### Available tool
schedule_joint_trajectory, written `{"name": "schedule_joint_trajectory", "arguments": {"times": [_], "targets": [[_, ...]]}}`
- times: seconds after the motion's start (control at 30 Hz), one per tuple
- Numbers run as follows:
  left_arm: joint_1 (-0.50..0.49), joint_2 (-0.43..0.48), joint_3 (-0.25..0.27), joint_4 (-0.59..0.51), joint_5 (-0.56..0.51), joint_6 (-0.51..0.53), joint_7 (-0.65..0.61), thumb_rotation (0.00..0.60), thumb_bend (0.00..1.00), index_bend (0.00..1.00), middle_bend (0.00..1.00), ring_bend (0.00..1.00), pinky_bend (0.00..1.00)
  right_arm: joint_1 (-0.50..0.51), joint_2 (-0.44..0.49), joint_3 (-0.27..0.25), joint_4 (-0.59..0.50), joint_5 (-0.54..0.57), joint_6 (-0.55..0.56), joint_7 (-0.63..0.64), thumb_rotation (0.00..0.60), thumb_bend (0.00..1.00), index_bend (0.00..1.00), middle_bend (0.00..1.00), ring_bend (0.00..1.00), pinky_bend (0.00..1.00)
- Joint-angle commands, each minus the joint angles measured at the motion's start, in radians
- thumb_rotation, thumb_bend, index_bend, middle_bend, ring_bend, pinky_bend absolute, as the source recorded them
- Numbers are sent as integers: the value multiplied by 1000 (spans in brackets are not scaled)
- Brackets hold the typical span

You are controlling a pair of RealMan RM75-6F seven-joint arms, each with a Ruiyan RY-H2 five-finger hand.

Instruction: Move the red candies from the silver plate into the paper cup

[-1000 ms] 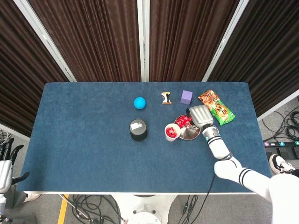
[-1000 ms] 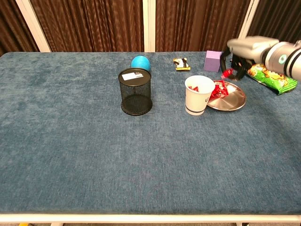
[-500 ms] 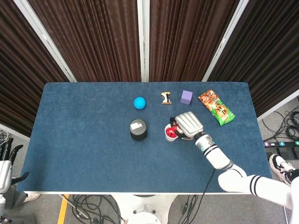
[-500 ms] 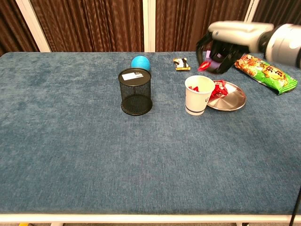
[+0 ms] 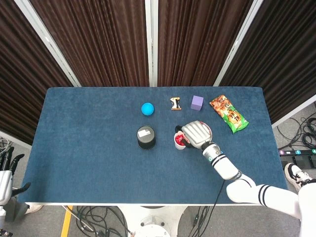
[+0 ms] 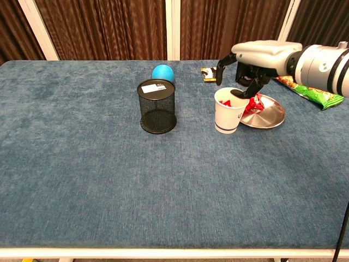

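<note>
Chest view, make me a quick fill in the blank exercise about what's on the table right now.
1. The right hand hovers over the paper ____.
2. The black mesh holder stands in front of the ____ ball.
3. Red candies lie on the ____ plate.

Missing words: cup; blue; silver

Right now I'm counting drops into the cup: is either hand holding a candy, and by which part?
Nothing visibly held: the right hand hangs fingers-spread over the paper cup; the left hand holds nothing.
</note>
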Motion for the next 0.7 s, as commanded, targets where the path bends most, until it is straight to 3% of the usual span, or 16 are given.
{"name": "schedule_joint_trajectory", "arguments": {"times": [0.03, 0.13, 0.23, 0.3, 0.7], "targets": [[0, 0, 0, 1, 2, 2, 0, 600, 0, 241, 89, 69, 60, -11, 15, 15, 13, 21, 20, 9, 600, 388, 348, 896, 932, 1000], [-1, -1, 0, 1, 3, 0, 1, 600, 0, 241, 89, 69, 60, -18, 16, 24, 69, 71, 19, 6, 600, 351, 346, 896, 932, 1000], [-4, -4, -1, 1, 4, -4, 3, 600, 0, 241, 89, 69, 60, -13, -17, 16, 163, 129, -14, -17, 600, 198, 345, 896, 932, 1000], [-8, -5, -2, -3, 4, -8, 5, 600, 0, 241, 89, 69, 60, -6, -54, 7, 234, 165, -43, -34, 600, 150, 345, 896, 932, 1000], [-9, 3, -1, -17, -4, -16, 21, 600, 0, 241, 89, 69, 60, 26, -228, -9, 519, 210, -149, -41, 600, 228, 389, 896, 932, 1000]]}}
